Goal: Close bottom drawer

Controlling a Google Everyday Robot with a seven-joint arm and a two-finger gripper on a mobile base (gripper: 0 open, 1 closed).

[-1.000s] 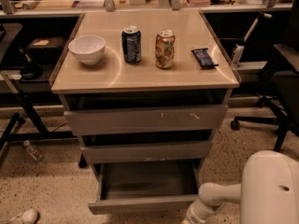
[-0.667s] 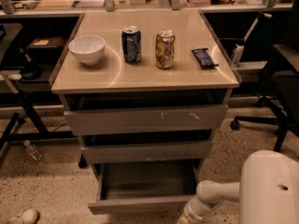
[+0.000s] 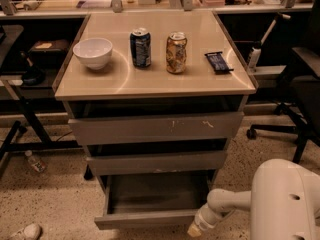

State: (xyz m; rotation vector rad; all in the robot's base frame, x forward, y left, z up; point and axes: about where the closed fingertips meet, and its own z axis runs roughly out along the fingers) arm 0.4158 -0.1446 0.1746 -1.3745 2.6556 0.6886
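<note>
Bottom drawer (image 3: 150,218) stands pulled out at the cabinet's foot, its grey inside exposed. End effector (image 3: 196,228) sits low, just beside the drawer front's right end; open or closed, cannot tell. Tabletop (image 3: 200,79) carries a white bowl (image 3: 93,52) and two cans.

Warm overhead light leaves glare arcs on the worktop (image 3: 200,81) toward its left edge; deep shadow lies under its front edge. The tool (image 3: 196,228), below the front right corner, is brightly lit.
</note>
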